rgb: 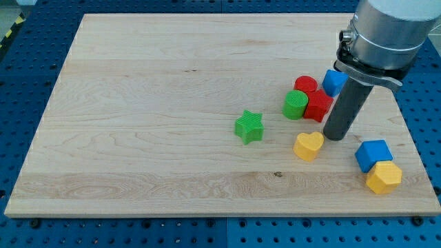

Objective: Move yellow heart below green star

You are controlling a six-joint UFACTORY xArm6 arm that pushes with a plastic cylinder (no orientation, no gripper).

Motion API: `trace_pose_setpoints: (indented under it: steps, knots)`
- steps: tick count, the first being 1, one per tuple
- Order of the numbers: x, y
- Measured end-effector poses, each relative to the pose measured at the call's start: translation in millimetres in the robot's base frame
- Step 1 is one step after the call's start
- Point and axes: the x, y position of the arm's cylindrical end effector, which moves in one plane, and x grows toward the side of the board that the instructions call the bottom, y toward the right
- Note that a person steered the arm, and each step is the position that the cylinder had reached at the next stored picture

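My tip (pixel 334 137) rests on the table (pixel 138 103) just right of the yellow heart (pixel 308 145); it is a bare rod with no hand to part or clamp. The heart lies right of and slightly below the green star (pixel 249 127), well apart. A green cylinder (pixel 295 105) sits above the heart.

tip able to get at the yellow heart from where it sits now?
Probably yes. My tip sits just to the view's right of the yellow heart, nothing between them; the red block lies above, off that line.
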Motion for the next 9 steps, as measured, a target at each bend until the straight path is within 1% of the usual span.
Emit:
trace_pose_setpoints:
  steps: [1, 2, 3, 4, 5, 6, 7, 8, 9]
  knots:
    - [9.8, -13.4]
    - [18.3, -15.1]
    - [20.4, -22.9]
    - [21.3, -57.9]
    - [34.9, -71.7]
    - [61.1, -65.3]
    - [69.6, -70.3]
    - [69.6, -107.2]
    - [68.3, -121.8]
